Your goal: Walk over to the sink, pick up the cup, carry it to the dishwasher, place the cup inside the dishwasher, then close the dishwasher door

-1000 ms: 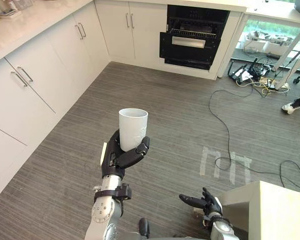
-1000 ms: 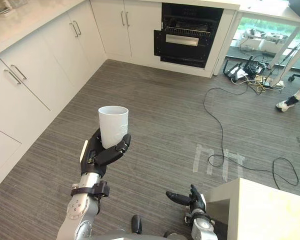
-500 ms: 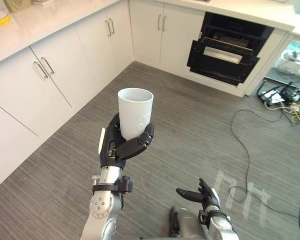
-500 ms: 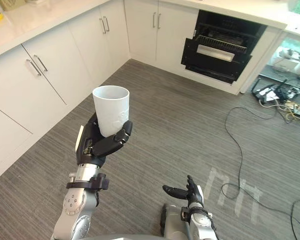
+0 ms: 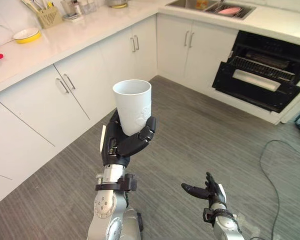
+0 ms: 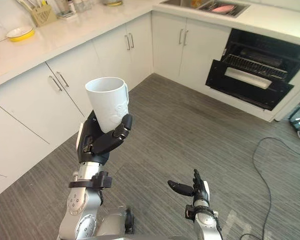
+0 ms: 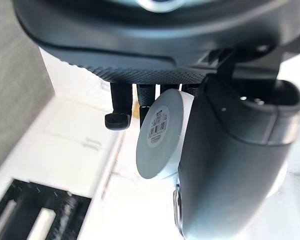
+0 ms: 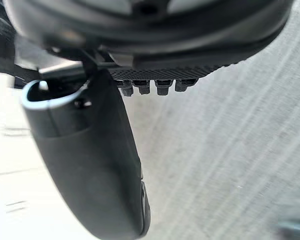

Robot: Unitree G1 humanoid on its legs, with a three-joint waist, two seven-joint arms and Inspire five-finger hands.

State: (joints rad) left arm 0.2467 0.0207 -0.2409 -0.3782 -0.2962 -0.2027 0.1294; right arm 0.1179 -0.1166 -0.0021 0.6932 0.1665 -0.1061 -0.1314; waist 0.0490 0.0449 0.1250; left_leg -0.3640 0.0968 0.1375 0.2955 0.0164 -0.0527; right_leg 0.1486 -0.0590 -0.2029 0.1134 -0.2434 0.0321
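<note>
1. Cup: white, upright, mouth up, long axis close to vertical. It was held in the left hand, raised well above the floor.
2. Left hand: fingers and thumb were curled round the cup's lower half. In the wrist view, the cup's base sat lodged between thumb and fingers.
3. Right hand: low on the robot's right, fingers loosely straight, holding nothing.
4. Dishwasher: dark, with its door hanging partly open and a rack visible. It stood under the counter beside the sink, ahead and to the right of the cup, well apart.
5. Judgement: carrying stage. The cup's path ran forward and leftward. The right hand was on the dishwasher's side, but the left hand held the load.
</note>
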